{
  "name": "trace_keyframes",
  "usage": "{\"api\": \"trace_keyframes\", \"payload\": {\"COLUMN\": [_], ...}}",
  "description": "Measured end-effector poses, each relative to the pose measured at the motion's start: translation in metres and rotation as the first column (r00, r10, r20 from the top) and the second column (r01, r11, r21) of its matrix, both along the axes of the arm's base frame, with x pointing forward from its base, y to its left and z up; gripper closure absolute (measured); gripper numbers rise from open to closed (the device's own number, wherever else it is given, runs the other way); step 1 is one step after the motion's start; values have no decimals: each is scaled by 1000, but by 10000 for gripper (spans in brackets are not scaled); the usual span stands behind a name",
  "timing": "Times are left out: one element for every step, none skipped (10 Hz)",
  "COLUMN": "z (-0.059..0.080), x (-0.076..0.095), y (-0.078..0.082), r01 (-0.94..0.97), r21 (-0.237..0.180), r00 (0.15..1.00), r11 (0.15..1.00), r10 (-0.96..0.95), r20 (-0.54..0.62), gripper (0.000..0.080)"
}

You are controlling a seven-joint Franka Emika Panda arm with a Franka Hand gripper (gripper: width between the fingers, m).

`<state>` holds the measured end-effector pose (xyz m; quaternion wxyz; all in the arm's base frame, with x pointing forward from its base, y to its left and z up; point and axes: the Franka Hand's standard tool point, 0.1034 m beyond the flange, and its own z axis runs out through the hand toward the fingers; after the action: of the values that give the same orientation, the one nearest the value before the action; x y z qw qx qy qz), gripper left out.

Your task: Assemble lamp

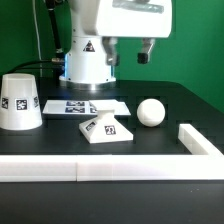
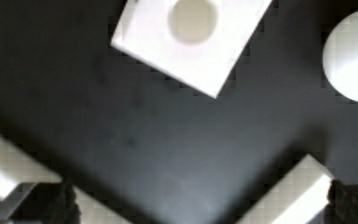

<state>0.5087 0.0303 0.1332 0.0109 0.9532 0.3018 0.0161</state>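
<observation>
My pincer (image 1: 129,54) hangs in the air above and to the front right of the low, square, sloped white plastic base (image 1: 105,128), well apart from it; my two fingers are spread wide and I am pinching nothing; in the wrist view my dark fingertips (image 2: 30,203) show far apart, with black tabletop (image 2: 158,140) and parts of the white bars between them; the base stands flat on that tabletop, its sloped faces turned toward the exterior view and carrying black-and-white square tags; from my wrist the base (image 2: 185,58) reads as a white square with a round socket in its upper face; the ball-shaped white plastic bulb (image 1: 151,112) rests on the table near the base, on the exterior view's right of it and not touching it; in the wrist view the bulb (image 2: 357,60) is cut off by the frame's edge, beside the base; the white plastic truncated-cone shade (image 1: 20,102) stands wide end down, well apart from the base on the exterior view's left of it, with a square tag on its wall; the thin flat white marker board (image 1: 80,105) lies just behind the base, and I cannot tell whether the two touch; a long white bar (image 1: 60,170) runs in front of the base along the table's near edge; a short white bar (image 1: 200,142) lies past the bulb, on the exterior view's right of the base.
</observation>
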Motion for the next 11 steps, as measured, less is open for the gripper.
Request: {"api": "trace_keyframes", "payload": {"z": [-6,-16,-27,-27,-26,-27,-27,-30,-38,-44,-44], "x": [-1,-1,-3,-5,-4,-4,-4,-6,-9,-7,-3], "y": [-6,-16,-27,-27,-25,-26,-26,-27,-29,-33,-36], "r01": [13,20,-19,-6,-11,-10,5,120,201,229,239], "r21": [-1,-1,2,2,2,2,2,3,0,5,5], "r00": [1000,1000,1000,1000,1000,1000,1000,993,979,972,970], "r11": [1000,1000,1000,1000,1000,1000,1000,993,980,973,971], "r10": [-13,-20,19,6,11,10,-5,-120,-201,-228,-238], "r20": [-19,-24,-3,-12,-8,-10,-10,-16,-38,-54,-58], "gripper": [100,100,100,100,100,100,100,100,100,100,100]}}
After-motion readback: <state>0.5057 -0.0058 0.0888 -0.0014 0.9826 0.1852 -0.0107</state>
